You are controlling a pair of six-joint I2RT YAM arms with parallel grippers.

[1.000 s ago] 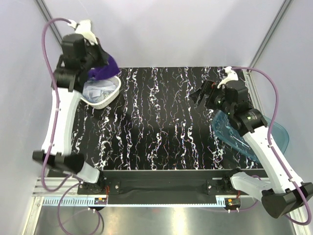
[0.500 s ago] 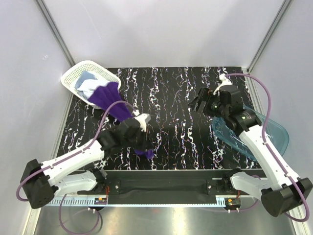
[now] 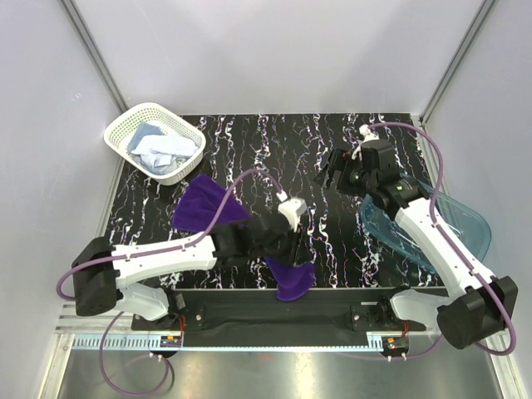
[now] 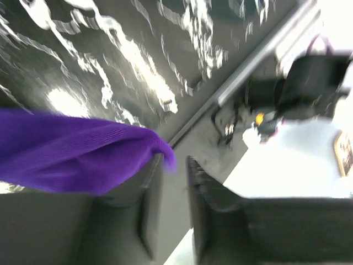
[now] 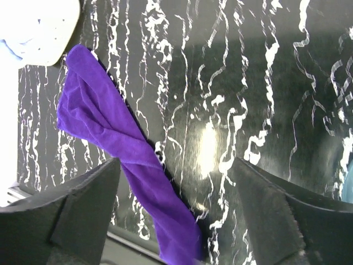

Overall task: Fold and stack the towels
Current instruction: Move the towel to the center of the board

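At the far left corner of the worktop point(image 3: 249, 150) a basket point(image 3: 116, 133) is seen, and in it the blue towel point(image 3: 146, 136) and the white towel point(image 3: 173, 150) lie crumpled together. Their folds cannot be told apart clearly.

Just near of the basket the purple towel point(image 3: 208, 208) is spread in a loose bunch on the worktop. From there it is drawn out in a long twisted band toward the middle of the near edge, where its other end point(image 3: 295, 281) hangs over that edge. In the right wrist view the same band point(image 5: 110, 132) is shown running diagonally across the worktop, with the basket point(image 5: 49, 22) at its far end.

The band has just been let go by the left gripper point(image 3: 295, 249), which is placed low over the worktop near the middle of the near edge. In the left wrist view, which is blurred, the fingers of the left gripper point(image 4: 175, 165) are seen drawn close together, with a narrow empty gap between their tips and the purple towel point(image 4: 71, 154) lying beyond them.

Further right, the right gripper point(image 3: 332, 170) is held above the far right part of the worktop, well apart from the purple towel. Its fingers are spread wide and nothing is held between them point(image 5: 176, 165).

At the right edge a tub point(image 3: 465, 224) is set, partly overhanging the worktop and partly hidden by the right arm.
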